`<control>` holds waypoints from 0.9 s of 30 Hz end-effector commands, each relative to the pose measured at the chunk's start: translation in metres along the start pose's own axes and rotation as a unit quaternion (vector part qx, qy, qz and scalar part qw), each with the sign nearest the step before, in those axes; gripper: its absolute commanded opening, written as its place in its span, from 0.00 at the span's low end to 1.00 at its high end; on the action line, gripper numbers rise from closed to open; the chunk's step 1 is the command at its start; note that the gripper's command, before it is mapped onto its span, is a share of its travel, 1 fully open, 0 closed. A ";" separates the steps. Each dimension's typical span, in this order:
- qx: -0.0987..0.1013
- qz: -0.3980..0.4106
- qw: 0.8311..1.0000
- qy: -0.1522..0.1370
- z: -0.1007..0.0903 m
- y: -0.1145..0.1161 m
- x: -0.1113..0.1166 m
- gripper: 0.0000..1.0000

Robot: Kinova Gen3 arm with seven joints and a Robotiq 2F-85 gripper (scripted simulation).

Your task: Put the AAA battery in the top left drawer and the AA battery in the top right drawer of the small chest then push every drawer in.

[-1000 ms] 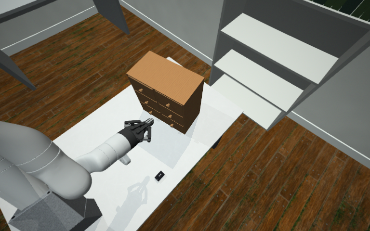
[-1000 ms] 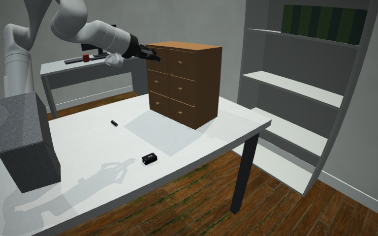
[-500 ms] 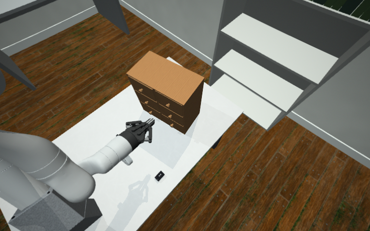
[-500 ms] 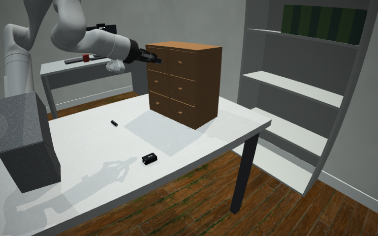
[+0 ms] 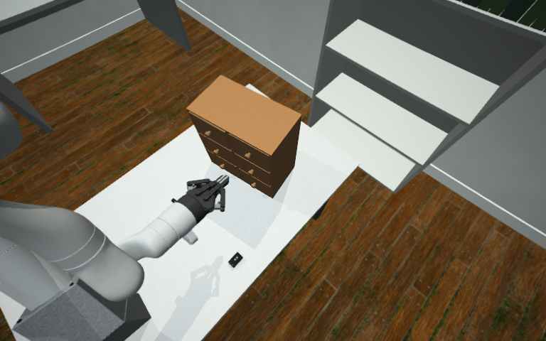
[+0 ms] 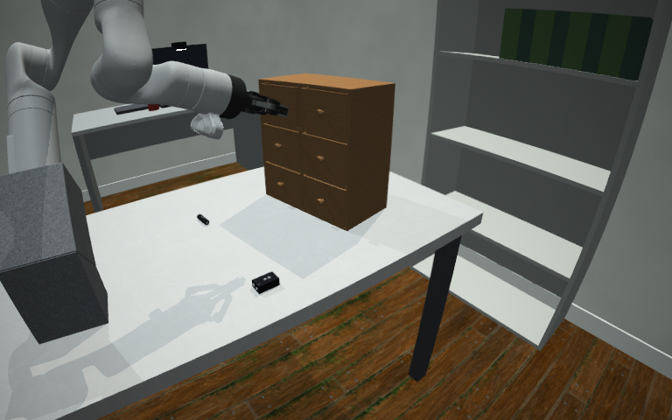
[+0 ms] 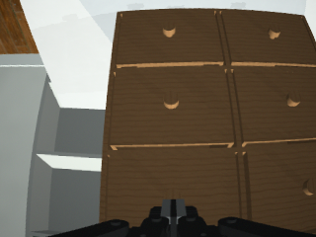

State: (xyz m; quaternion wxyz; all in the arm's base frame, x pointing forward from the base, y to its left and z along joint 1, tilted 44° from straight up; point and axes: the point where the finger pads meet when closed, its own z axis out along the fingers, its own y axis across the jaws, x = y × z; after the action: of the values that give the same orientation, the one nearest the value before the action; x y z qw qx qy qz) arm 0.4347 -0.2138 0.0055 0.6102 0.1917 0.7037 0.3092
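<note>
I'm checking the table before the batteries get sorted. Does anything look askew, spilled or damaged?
Nothing stands out. The brown wooden six-drawer chest stands upright, its drawers looking pushed in, and the small black box-shaped object lies flat on the table.

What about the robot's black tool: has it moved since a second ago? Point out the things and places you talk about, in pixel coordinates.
Yes, slightly. In the exterior view, the tool (image 5: 225, 179) (image 6: 284, 111) (image 7: 173, 213) sits a little lower against the front of the chest (image 5: 245, 112) (image 6: 368, 153) (image 7: 170, 123).
</note>
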 end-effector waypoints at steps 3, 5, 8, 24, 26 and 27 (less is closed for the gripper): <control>0.000 0.001 1.000 -0.004 0.000 0.000 0.001 0.00; 0.000 0.001 1.000 -0.005 0.001 0.000 0.001 0.00; 0.000 0.001 1.000 -0.006 0.001 0.000 0.001 0.00; 0.000 0.001 1.000 -0.007 0.001 0.000 0.001 0.33; 0.000 0.001 1.000 -0.007 0.001 0.000 0.001 0.33; 0.000 0.001 1.000 -0.007 0.001 0.000 0.001 0.33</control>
State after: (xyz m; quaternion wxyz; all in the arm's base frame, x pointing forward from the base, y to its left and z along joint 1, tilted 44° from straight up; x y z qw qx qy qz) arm 0.4353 -0.2122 0.0037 0.6140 0.1953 0.6995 0.3091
